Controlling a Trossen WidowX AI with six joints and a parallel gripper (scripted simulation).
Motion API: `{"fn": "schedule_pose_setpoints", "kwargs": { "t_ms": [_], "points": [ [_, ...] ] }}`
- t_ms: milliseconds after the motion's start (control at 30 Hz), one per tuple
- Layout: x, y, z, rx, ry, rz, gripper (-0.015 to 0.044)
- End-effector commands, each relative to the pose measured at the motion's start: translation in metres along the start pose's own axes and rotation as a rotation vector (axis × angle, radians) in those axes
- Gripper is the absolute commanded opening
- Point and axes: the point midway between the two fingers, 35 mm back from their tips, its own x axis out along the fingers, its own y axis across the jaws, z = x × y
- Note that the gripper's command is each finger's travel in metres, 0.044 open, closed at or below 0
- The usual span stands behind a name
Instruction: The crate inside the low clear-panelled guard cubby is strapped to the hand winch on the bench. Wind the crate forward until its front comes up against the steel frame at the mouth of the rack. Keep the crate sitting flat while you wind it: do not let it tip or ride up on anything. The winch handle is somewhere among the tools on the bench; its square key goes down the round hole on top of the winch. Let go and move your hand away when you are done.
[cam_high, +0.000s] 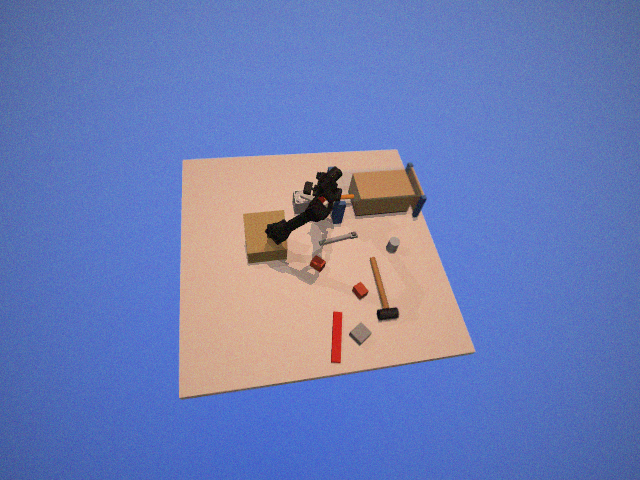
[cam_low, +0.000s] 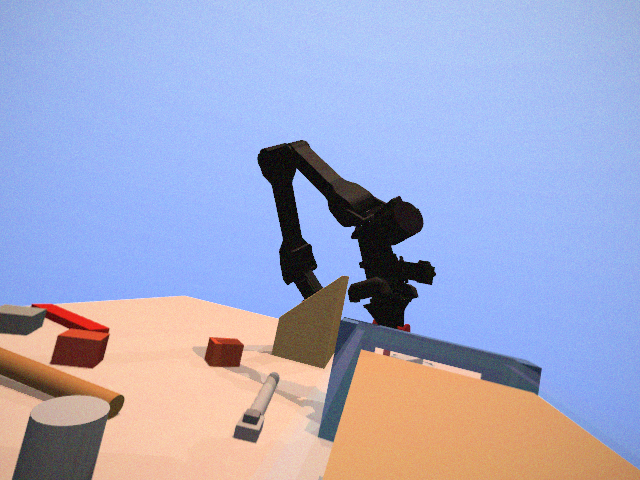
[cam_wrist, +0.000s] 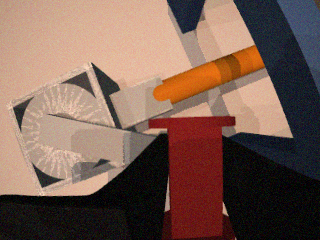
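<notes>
My gripper (cam_high: 321, 198) (cam_low: 391, 325) (cam_wrist: 187, 140) is shut on the red grip (cam_wrist: 195, 185) of the winch handle. The handle's grey arm (cam_wrist: 102, 137) reaches over the top of the winch (cam_high: 298, 205) (cam_wrist: 34, 142). The square key and its hole are hidden under it. An orange strap (cam_high: 347, 196) (cam_wrist: 200, 82) runs from the winch side past the blue steel frame (cam_high: 338, 212) (cam_low: 429, 345) (cam_wrist: 284, 85) to the crate. The tan crate (cam_high: 385, 184) (cam_low: 439, 428) sits flat, with a gap between its front and the frame. The clear panels cannot be made out.
A tan box (cam_high: 263, 227) (cam_low: 310, 330) stands by the arm. A wrench (cam_high: 338, 238) (cam_low: 266, 393), a red block (cam_high: 317, 263) (cam_low: 222, 352), a grey cylinder (cam_high: 392, 244) (cam_low: 62, 439), and a hammer (cam_high: 378, 284) lie nearer the front. A red bar (cam_high: 336, 336) and grey block (cam_high: 360, 333) lie farthest forward.
</notes>
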Motion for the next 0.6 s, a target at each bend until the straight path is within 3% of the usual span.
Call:
{"fn": "schedule_pose_setpoints", "kwargs": {
  "t_ms": [0,567],
  "points": [
    [0.006,0.000,0.006,-0.003,0.001,-0.003,0.0000],
    [0.013,-0.001,0.022,-0.003,0.000,-0.004,0.0000]
  ]
}}
